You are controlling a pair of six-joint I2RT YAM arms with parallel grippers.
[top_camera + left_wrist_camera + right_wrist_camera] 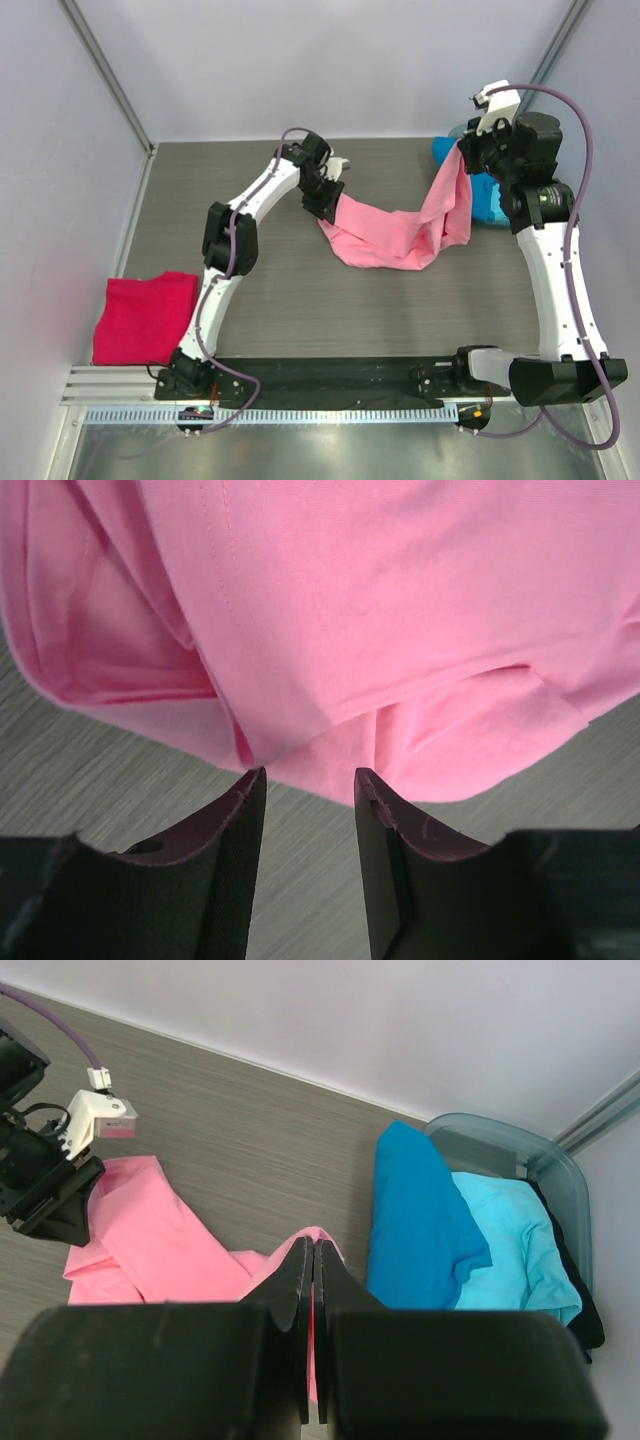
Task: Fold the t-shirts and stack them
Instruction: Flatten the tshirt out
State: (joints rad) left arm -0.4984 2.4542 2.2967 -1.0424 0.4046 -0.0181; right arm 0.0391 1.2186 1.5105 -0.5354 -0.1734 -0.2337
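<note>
I had the right tool (466, 150) pinched shut on an edge of the soft light pink cloth t-shirt (385, 238). In the right wrist view its fingers (300, 1290) were pressed flat together with a sliver of pink cloth between them. From that grip the pink t-shirt hung down in a raised strip to the grey wood-grain table (300, 300). The rest of it lay rumpled across the far middle of the table, reaching over to the left tool (325, 205).

The left tool (310, 780) was partly open and held nothing. Its two dark fingers (235, 830) stood apart with bare table showing between them, and their tips were just at the folded hem of the pink t-shirt (400, 610).

A crimson-magenta cloth t-shirt (145, 318) lay flat in a rough square at the near left of the table, well apart from the pink one. In the far right corner, a deep blue cloth t-shirt (420, 1220) draped over the rim of a grey-teal round plastic tub (500, 1135). A turquoise cloth t-shirt (510, 1245) lay beside it in the tub.
</note>
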